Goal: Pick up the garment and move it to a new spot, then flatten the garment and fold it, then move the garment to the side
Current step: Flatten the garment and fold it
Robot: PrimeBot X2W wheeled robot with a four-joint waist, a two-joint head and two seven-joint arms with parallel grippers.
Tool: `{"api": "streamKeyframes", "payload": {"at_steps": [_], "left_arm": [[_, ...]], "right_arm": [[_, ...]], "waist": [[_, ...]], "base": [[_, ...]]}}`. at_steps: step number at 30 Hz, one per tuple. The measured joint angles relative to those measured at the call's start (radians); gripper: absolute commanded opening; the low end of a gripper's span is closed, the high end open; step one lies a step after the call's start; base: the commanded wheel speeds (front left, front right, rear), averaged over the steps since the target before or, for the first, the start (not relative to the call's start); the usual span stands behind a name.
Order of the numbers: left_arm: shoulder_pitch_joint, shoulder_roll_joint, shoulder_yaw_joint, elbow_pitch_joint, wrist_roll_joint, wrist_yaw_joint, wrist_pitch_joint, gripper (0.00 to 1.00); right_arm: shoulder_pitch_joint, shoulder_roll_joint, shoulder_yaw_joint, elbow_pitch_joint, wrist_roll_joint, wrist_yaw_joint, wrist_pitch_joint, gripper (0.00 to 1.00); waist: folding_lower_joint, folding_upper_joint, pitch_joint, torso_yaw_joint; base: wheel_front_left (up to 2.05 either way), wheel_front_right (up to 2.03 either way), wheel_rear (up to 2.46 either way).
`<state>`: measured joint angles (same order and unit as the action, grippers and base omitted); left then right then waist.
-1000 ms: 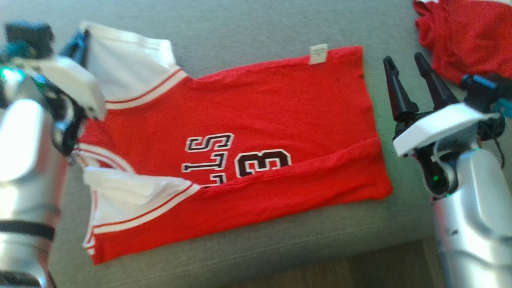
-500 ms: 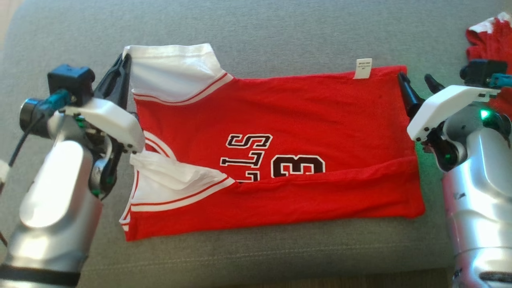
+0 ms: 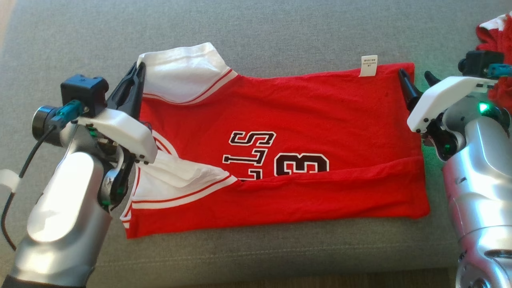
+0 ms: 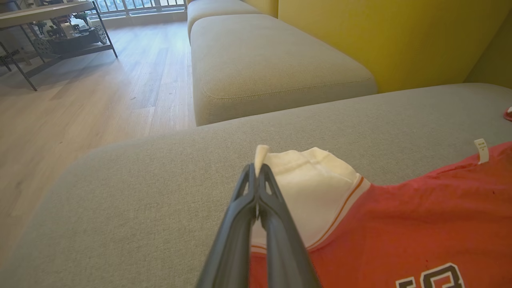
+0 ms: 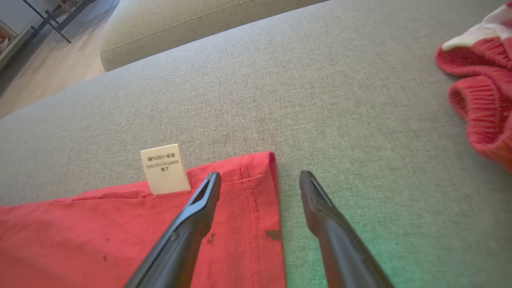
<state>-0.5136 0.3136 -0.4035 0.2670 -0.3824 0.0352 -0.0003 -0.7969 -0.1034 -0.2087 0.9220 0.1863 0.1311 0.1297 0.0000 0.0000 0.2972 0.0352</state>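
Left gripper (image 4: pixel 256 168), fingers pressed together, pinches the white sleeve (image 4: pixel 308 188) of the red jersey (image 3: pixel 312 116) lying flat on the grey cushion (image 3: pixel 280 28); right gripper (image 5: pixel 261 176), fingers spread, straddles its hem corner (image 5: pixel 262 164). Beyond: crumpled red cloth (image 5: pixel 484 80).

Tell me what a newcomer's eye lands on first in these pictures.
The red jersey lies spread across the grey cushion, number side up. The left gripper is shut on its white sleeve at the far left corner, while the right gripper hangs open over the hem corner beside the white tag. Another red garment sits bunched at the far right.
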Motion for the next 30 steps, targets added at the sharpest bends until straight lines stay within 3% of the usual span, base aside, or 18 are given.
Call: {"api": "streamKeyframes", "payload": {"at_steps": [11,12,13,14,30], "left_arm": [[-0.002,0.004,-0.016,-0.008,0.003,0.000,0.010,0.00],[-0.002,0.004,-0.018,-0.008,0.003,0.000,0.012,0.00],[-0.002,0.004,-0.020,-0.008,0.003,0.000,0.012,0.00],[-0.002,0.004,-0.021,-0.008,0.003,0.001,0.013,0.00],[0.017,0.034,-0.016,0.017,-0.007,0.018,0.007,0.00]], "right_arm": [[-0.058,-0.026,0.074,0.075,0.046,0.000,-0.026,1.00],[-0.062,-0.027,0.083,0.082,0.052,0.000,-0.026,0.71],[-0.064,-0.027,0.091,0.088,0.057,0.000,-0.026,0.23],[-0.065,-0.028,0.100,0.094,0.063,0.000,-0.033,0.00],[-0.062,-0.069,0.199,0.130,0.161,0.000,-0.105,0.00]], "waist": [[0.0002,0.0000,0.024,0.010],[0.0002,0.0000,0.025,0.012],[0.0001,0.0000,0.026,0.013],[0.0001,0.0000,0.025,0.014],[0.0000,0.0000,-0.058,0.000]], "base": [[0.00,0.00,0.00],[0.00,0.00,0.00],[0.00,0.00,0.00],[0.00,0.00,0.00],[0.00,0.00,0.00]]}}
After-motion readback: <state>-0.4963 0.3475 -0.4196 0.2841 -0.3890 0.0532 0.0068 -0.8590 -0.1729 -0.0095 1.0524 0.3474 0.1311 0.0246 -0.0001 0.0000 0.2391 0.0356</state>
